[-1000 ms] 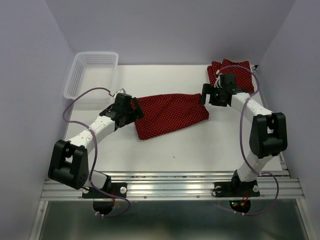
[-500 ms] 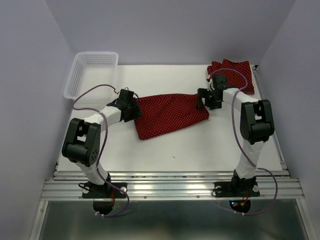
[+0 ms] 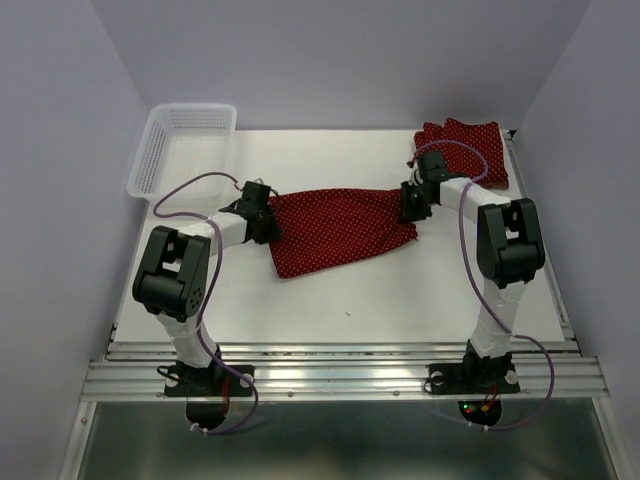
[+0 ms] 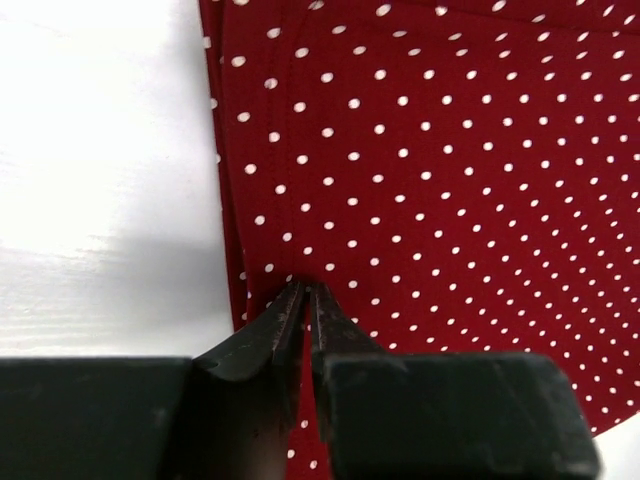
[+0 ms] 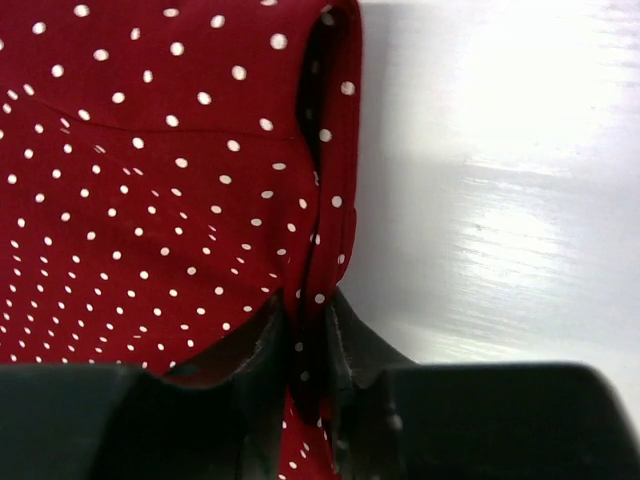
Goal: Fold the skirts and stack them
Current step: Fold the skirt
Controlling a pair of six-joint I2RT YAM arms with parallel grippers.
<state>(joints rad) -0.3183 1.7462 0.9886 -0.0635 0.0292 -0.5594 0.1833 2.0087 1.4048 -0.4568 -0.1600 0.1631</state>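
One white basket (image 3: 185, 140) sits at the far left corner of the table (image 3: 350, 290). One dotted red skirt (image 3: 340, 228) lies spread mid-table between two grippers: the left gripper (image 3: 262, 215) is clamped on its left edge, the right gripper (image 3: 413, 203) on its right hem. At the far right lies one heap of dotted cloth (image 3: 475, 133), crossed by a cable (image 3: 455, 143); its pieces cannot be counted.

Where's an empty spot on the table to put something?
Bare table lies in front of the spread skirt, and behind it between the basket and the skirt pile. The middle is crowded by the left gripper and right gripper.
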